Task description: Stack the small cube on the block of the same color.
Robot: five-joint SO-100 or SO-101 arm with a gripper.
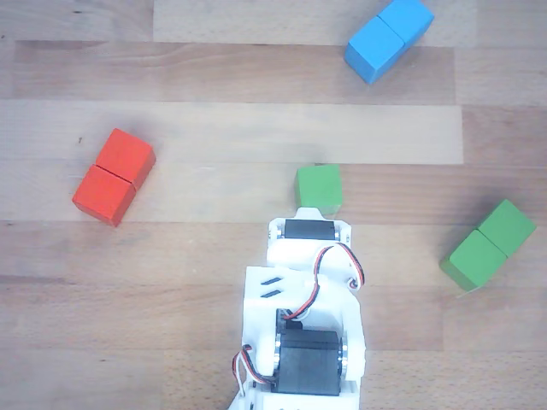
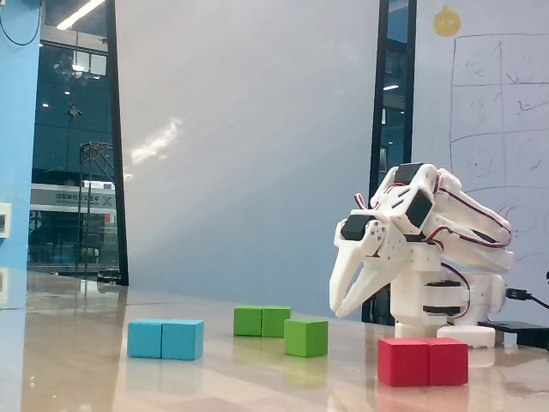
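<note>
Other view, looking straight down: the small cube (image 1: 319, 189) is seen lying flat on the wooden table (image 1: 214, 256), near the middle of the picture, just beyond the front end of the white arm (image 1: 303, 316), which partly overlaps its lower edge. The block of the same color (image 1: 489, 245) is set at an angle well to the right of the cube, its seam visible between the two halves. A red block (image 1: 114, 176) is placed at the left, also at an angle, and a blue block (image 1: 389, 38) is found at the top right edge; all four pieces are apart from one another.

From the fixed view, taken low at table level, the small cube (image 2: 305, 336) is shown resting on the table (image 2: 214, 378), with the green block (image 2: 262, 321) behind it, the blue block (image 2: 165, 339) to the left and the red block (image 2: 423, 361) nearest the camera on the right. The gripper (image 2: 340, 306) is held above the table, fingers pointing down and leftward, closed together at the tips; nothing is gripped between them. It is raised clear of the small cube, to the cube's right in this view.
</note>
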